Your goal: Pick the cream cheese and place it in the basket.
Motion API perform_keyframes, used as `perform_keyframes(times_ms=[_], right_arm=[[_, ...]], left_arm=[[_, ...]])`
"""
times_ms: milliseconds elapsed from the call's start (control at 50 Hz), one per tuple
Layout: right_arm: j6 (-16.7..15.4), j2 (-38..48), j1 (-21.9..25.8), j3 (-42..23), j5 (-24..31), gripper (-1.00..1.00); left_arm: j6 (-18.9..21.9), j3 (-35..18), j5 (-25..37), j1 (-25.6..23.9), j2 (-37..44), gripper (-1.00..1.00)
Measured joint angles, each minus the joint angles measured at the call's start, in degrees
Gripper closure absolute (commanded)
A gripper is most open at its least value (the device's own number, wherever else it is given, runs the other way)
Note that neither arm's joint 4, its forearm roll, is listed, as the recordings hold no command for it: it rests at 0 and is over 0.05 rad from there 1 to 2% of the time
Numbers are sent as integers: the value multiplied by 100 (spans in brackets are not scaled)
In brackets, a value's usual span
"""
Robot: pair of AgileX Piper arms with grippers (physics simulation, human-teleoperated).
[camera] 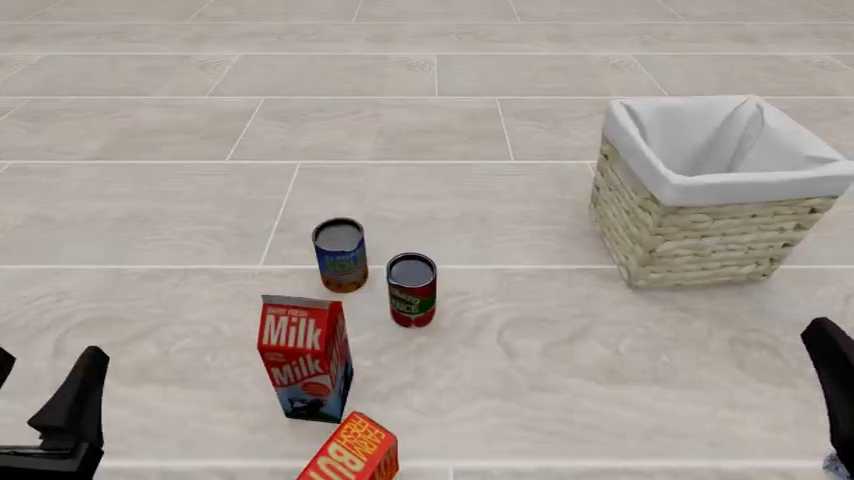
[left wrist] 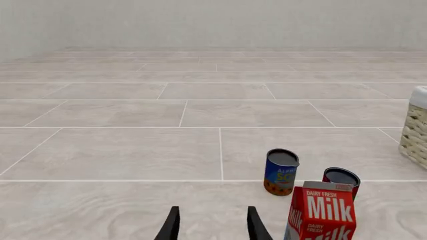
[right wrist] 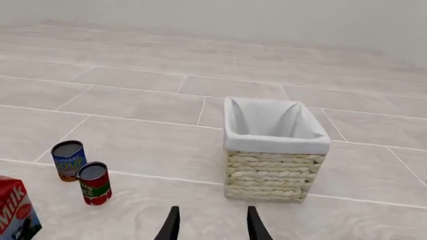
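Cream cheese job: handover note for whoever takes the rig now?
Left gripper: open, holding nothing, low near the milk carton.
Right gripper: open, holding nothing, facing the basket.
Basket: upright on the right; its visible interior shows only the white lining.
Cream cheese: just visible at the lower right edge of the front view, by the right gripper.
Also out: blue can, red-and-green can, red-orange box.
Done: nothing. Left: pick and place.

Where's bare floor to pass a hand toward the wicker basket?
Bare tile lies between the red can and the straw-coloured wicker basket, and behind both. It is crowded around the red-and-blue milk carton, blue can and red-orange box.
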Motion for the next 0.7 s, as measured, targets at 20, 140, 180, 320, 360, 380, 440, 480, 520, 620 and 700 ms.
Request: perform_keyframes(times_ms=[20, 140, 180, 320, 360, 380, 440, 480, 520, 620, 700], right_arm=[[-39, 41, 14, -59, 72, -100], [-286, 289, 21, -404, 484, -100], [-371, 380, 12, -518, 627, -100], [-747, 685, -112, -930, 1111, -100], [-857, 771, -154, -1067, 1254, -100], [-913, 816, -174, -1139, 1329, -100], [-1068, 954, -211, -1341, 1559, -100], [-1180, 1045, -226, -1465, 1714, -100], [-1262, 1145, -253, -1614, 1858, -100], [-1474, 1415, -297, -2008, 2283, -100], [-1636, 1615, -316, -2334, 2659, -100]], left_arm=[[0, 0, 0, 0, 0, -100], [0, 0, 0, 0, 0, -100], [0, 0, 0, 0, 0, -100], [0, 0, 0, 0, 0, -100], [0, 0, 0, 0, 0, -100], [0, 0, 0, 0, 0, -100], [0, 0, 0, 0, 0, -100], [0, 0, 0, 0, 0, -100], [0, 0, 0, 0, 0, -100], [0, 0, 0, 0, 0, -100], [0, 0, 0, 0, 0, -100]])
